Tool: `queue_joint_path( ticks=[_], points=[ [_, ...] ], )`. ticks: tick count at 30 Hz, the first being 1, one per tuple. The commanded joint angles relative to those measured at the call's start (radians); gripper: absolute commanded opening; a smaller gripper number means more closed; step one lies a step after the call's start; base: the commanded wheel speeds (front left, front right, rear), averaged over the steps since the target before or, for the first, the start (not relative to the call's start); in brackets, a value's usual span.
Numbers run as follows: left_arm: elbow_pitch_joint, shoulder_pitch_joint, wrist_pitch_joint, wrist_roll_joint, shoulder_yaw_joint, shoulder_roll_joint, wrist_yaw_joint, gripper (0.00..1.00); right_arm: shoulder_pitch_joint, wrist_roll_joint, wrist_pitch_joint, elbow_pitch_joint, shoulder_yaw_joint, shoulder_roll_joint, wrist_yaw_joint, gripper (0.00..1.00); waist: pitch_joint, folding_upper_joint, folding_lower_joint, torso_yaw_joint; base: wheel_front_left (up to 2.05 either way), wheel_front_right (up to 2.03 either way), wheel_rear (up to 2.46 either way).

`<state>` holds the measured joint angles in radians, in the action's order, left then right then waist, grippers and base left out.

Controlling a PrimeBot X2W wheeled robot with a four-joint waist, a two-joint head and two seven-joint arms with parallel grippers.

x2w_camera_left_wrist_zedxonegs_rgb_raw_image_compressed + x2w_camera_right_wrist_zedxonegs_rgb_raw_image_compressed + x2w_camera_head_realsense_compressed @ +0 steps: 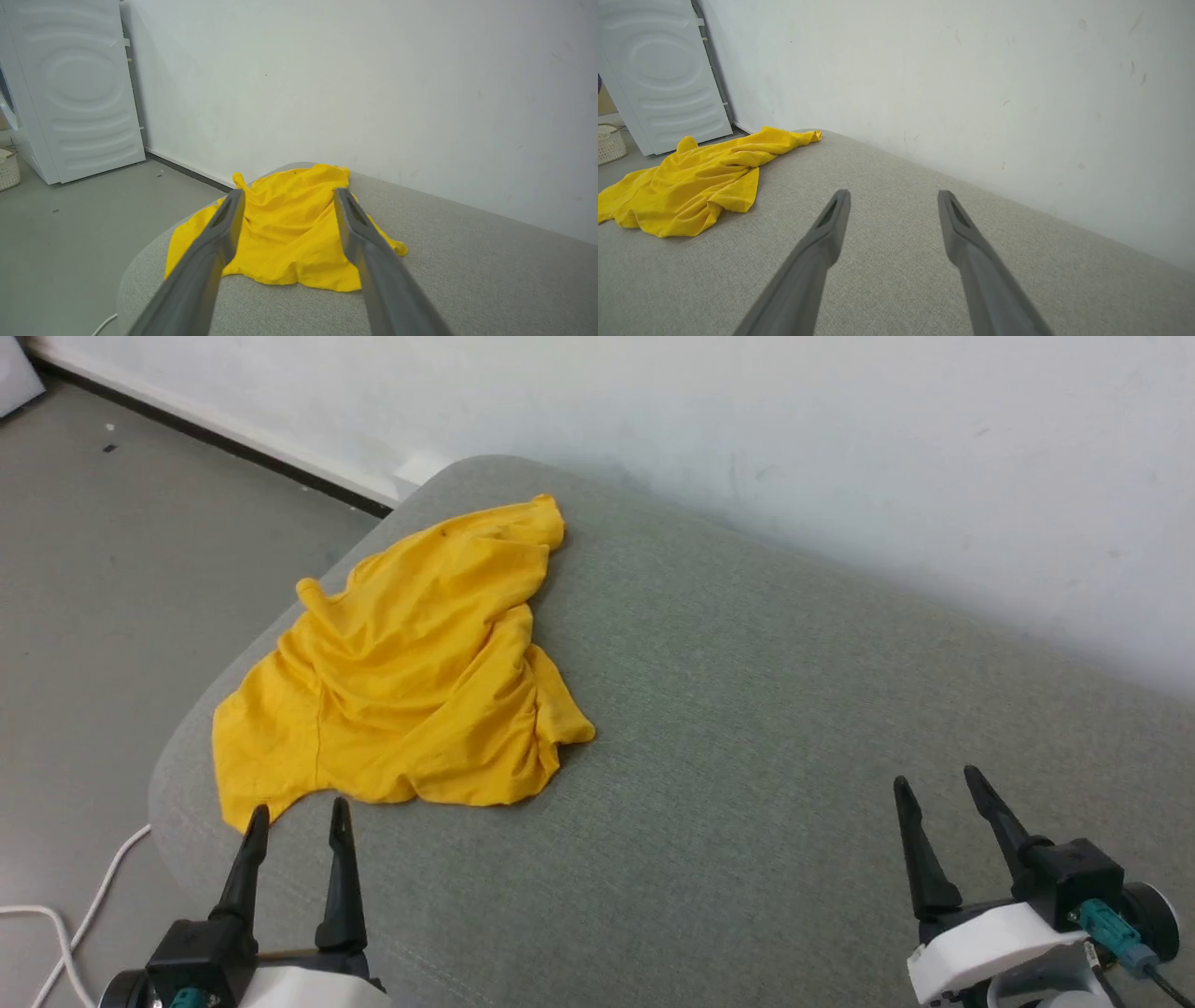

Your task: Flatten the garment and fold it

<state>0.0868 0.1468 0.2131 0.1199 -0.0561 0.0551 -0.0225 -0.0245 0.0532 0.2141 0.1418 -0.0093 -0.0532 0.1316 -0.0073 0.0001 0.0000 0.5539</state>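
Note:
The garment [411, 672] is a bright yellow T-shirt lying crumpled and wrinkled at the left end of a grey fabric cushion [747, 784]. In the left wrist view the garment [289, 228] lies straight ahead, and in the right wrist view the garment [691, 182] sits off to the left. My left gripper [299, 807] stands open just short of the shirt's near edge, nothing between its fingers [210, 252]. My right gripper [934, 782] hangs open over bare cushion, far right of the shirt, its fingers [971, 247] apart.
A white wall [747, 429] runs along the cushion's far side. Grey floor [112, 569] lies left of the cushion, with a white cable [84, 915] on it. A white appliance [70, 88] and a pale woven basket [8, 170] stand further left.

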Motion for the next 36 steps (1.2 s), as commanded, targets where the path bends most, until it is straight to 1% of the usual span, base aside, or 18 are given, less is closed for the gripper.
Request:
queue_joint_path(
  ticks=[1,19,31,32,34,35,36],
  points=[
    [0.008,0.017,0.011,0.008,-0.003,-0.004,0.004,1.0,0.011,0.006,0.01,0.005,0.0,0.002,-0.001,1.0,0.0,-0.0001,0.0,0.017,0.0,0.0,0.0],
    [0.019,0.045,0.048,0.017,-0.011,-0.005,-0.009,1.0,-0.001,0.021,0.047,0.028,0.004,0.003,-0.001,1.0,-0.022,-0.0001,0.0,0.11,0.0,0.0,0.0],
    [0.023,0.038,0.049,0.021,0.001,-0.005,-0.023,1.0,-0.003,0.024,0.048,0.022,0.002,0.003,-0.001,1.0,-0.019,-0.0001,0.0,0.102,0.0,0.0,0.0],
    [0.041,0.029,0.049,0.028,0.005,-0.005,-0.028,1.0,-0.003,0.024,0.048,0.022,0.002,0.003,-0.001,1.0,-0.018,-0.0001,0.0,0.101,0.0,0.0,0.0],
    [0.097,-0.008,0.049,0.091,0.009,-0.005,-0.033,1.0,-0.005,0.02,0.048,0.016,-0.007,0.003,-0.001,1.0,-0.013,-0.0001,0.0,0.106,0.0,0.0,0.0],
    [0.118,-0.031,0.049,0.107,0.011,-0.004,-0.044,1.0,-0.006,0.017,0.048,0.012,-0.012,0.003,-0.001,1.0,-0.008,-0.0001,0.0,0.108,0.0,0.0,0.0],
    [0.118,-0.031,0.049,0.107,0.011,-0.004,-0.044,1.0,-0.006,0.017,0.048,0.012,-0.012,0.003,-0.001,1.0,-0.008,-0.0001,0.0,0.108,0.0,0.0,0.0]
  ],
)
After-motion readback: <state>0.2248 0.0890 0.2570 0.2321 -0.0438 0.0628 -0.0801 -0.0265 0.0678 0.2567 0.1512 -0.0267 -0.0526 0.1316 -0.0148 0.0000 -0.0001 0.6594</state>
